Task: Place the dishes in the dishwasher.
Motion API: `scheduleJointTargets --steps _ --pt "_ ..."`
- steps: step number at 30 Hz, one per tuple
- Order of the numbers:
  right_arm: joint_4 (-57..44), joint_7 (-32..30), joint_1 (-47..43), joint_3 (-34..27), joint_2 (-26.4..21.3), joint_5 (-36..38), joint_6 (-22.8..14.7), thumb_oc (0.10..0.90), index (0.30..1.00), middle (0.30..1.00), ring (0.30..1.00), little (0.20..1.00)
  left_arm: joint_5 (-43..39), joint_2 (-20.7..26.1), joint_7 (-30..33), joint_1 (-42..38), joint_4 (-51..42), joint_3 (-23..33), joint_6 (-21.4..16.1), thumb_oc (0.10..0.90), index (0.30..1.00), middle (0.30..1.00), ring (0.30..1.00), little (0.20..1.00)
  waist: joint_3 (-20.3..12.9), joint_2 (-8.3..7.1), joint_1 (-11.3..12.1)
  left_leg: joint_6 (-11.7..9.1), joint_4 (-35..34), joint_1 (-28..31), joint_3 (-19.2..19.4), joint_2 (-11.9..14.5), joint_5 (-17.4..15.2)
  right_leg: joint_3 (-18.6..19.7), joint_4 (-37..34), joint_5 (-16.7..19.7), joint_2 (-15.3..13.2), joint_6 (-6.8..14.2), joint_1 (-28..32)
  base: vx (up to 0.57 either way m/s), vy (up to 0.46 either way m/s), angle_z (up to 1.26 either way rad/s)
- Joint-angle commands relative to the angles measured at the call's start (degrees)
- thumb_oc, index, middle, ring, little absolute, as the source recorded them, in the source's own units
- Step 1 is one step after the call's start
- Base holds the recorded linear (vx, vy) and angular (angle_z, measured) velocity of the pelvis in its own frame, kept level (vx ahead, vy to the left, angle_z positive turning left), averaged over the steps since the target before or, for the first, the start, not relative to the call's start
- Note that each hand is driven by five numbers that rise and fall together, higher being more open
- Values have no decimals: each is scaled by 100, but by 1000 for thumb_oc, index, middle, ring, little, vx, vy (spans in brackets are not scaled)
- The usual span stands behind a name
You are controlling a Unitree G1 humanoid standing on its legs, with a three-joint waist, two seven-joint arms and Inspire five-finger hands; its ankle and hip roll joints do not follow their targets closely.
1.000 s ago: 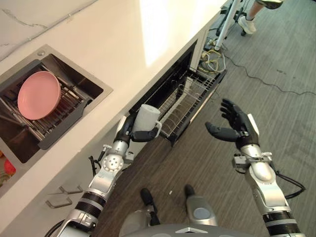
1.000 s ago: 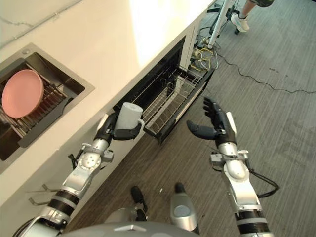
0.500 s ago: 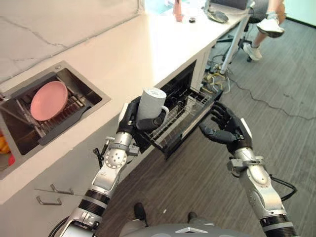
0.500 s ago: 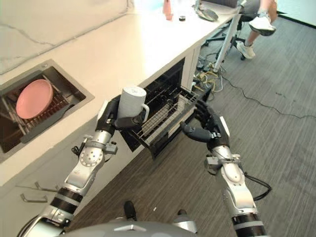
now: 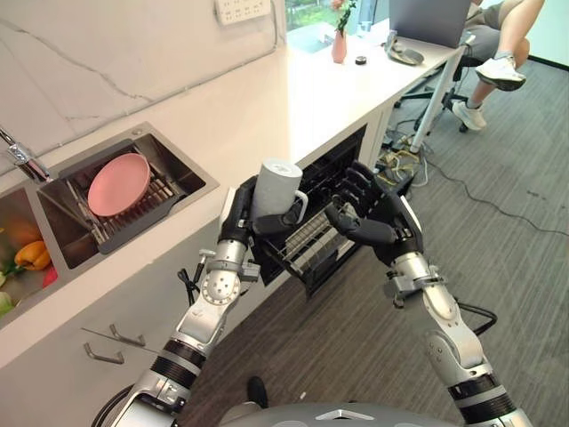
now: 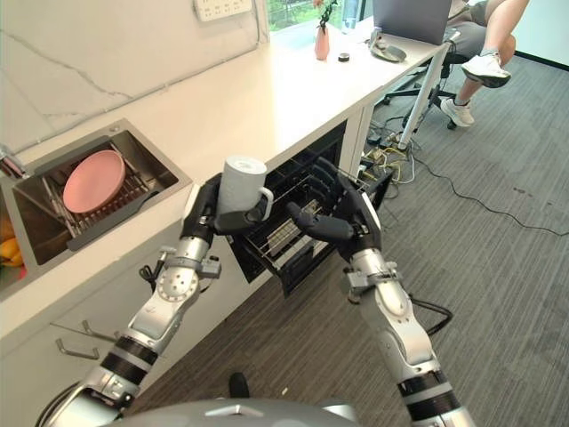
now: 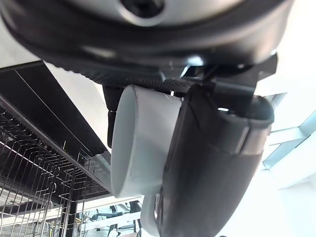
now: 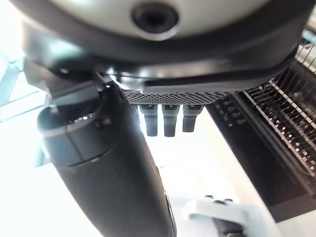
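Observation:
A pale grey mug [image 5: 276, 185] is upside down in my left hand [image 5: 236, 212], whose fingers and thumb [image 7: 207, 168] curl round its body [image 7: 140, 143]. It hangs just in front of the counter edge, above the pulled-out wire rack of the dishwasher [image 5: 313, 238]. My right hand [image 5: 380, 221] is open with spread fingers [image 8: 165, 118], close beside the mug's handle and over the rack. A pink plate [image 5: 118, 172] leans in the drying rack in the sink.
The white counter [image 5: 267, 98] runs to the back, with a pink vase [image 5: 340, 46] and a laptop at its far end. A person sits there [image 5: 502, 53]. Cables [image 5: 404, 160] lie on the floor by the dishwasher. Vegetables [image 5: 31, 255] sit in the left sink basin.
The camera has tilted up. My left hand has lifted the mug over towards the rack. My right hand has swung in from over the floor to just beside the mug.

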Motion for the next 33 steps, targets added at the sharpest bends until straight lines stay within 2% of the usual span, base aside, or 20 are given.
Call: scheduleJointTargets --steps 1,9,13,19,33 --pt "-620 282 -723 -225 110 431 -780 800 900 900 900 900 413 103 442 -1226 402 114 -769 400 300 300 300 300 -376 -158 106 -39 77 751 91 -165 -1047 184 133 163 157 139 -532 0 0 0" --pt "-493 180 -848 -106 49 403 -778 800 900 900 900 900 528 118 468 -1201 328 13 -777 400 300 300 300 300 -414 -148 121 -48 77 777 82 -160 -1056 168 136 149 163 135 -499 0 0 0" --pt "-214 -104 -1063 -11 17 160 -669 800 900 900 900 900 785 93 544 -1270 237 -150 -685 400 300 300 300 300 -439 -146 154 -47 70 780 59 -163 -1058 139 132 136 159 131 -480 0 0 0" --pt "36 -235 -1213 152 75 229 -577 800 900 900 900 900 976 57 583 -1393 280 -336 -629 400 300 300 300 300 -441 -149 175 -46 61 769 32 -175 -1052 119 138 137 155 135 -487 0 0 0" --pt "250 -101 -1675 676 168 1631 -490 800 900 900 900 900 1111 -28 437 -1623 260 -770 -533 400 300 300 300 300 -418 -174 240 -64 46 705 -19 -201 -1030 81 142 170 122 156 -536 2 5 2"
